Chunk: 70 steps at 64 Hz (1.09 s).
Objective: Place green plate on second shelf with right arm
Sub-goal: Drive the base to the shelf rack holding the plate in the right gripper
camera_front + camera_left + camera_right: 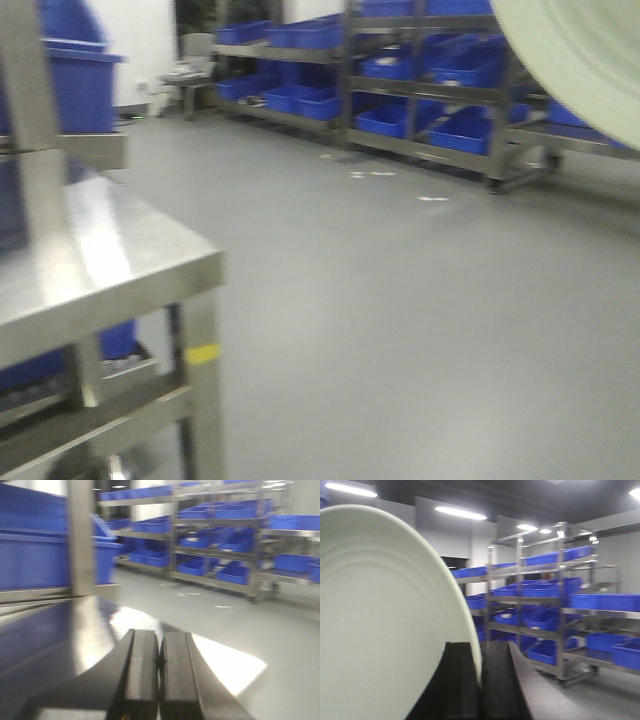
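One edge of the green plate (380, 630) is pinched in the right pincer (481, 660), which is closed tight on it, with the plate on edge. The plate hangs well right of the steel rack (100, 270), so I'd say the carry goes leftward. The left pincer (159, 640), closed and empty, hovers over that rack.

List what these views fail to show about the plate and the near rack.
- Front view: green plate is cut off by the top-right corner; what holds it is out of frame.
- Front view: near steel rack is blurred and cropped at left; its shelves cannot be counted.
- Right wrist view: the plate hides everything left of the right pincer.
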{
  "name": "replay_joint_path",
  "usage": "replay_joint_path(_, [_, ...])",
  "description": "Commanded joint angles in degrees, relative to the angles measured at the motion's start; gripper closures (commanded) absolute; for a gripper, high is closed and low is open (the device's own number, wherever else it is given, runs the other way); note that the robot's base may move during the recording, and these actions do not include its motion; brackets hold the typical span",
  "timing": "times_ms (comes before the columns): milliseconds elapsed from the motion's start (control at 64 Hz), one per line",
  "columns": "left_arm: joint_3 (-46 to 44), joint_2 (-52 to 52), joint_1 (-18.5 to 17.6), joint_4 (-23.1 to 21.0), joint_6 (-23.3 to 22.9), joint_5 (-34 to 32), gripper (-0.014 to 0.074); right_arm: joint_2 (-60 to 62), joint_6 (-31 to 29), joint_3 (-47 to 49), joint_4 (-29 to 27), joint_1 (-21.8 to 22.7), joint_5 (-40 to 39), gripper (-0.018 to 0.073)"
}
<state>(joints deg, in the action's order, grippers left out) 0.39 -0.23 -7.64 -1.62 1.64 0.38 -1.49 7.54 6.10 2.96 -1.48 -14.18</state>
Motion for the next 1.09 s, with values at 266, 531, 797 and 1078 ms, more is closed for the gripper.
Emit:
replay_joint_path(266, [2.3, -0.9, -0.1, -0.3, -0.1, -4.9, 0.0466, -0.6, 0.1, 2.0, -0.7, 0.4, -6.0, 0.0506])
replay_joint_path(531, [2.3, -0.9, -0.1, -0.3, -0.1, -4.9, 0.0466, -0.6, 0.1, 2.0, -0.7, 0.4, -6.0, 0.0506])
replay_joint_path(797, [2.3, -0.9, -0.1, -0.3, -0.1, -4.9, 0.0466, -0.6, 0.1, 2.0, -0.7, 0.4, -6.0, 0.0506])
replay_joint_path(1078, [2.3, -0.9, -0.1, -0.3, -0.1, -4.9, 0.0466, -0.6, 0.1, 2.0, -0.7, 0.4, -6.0, 0.0506])
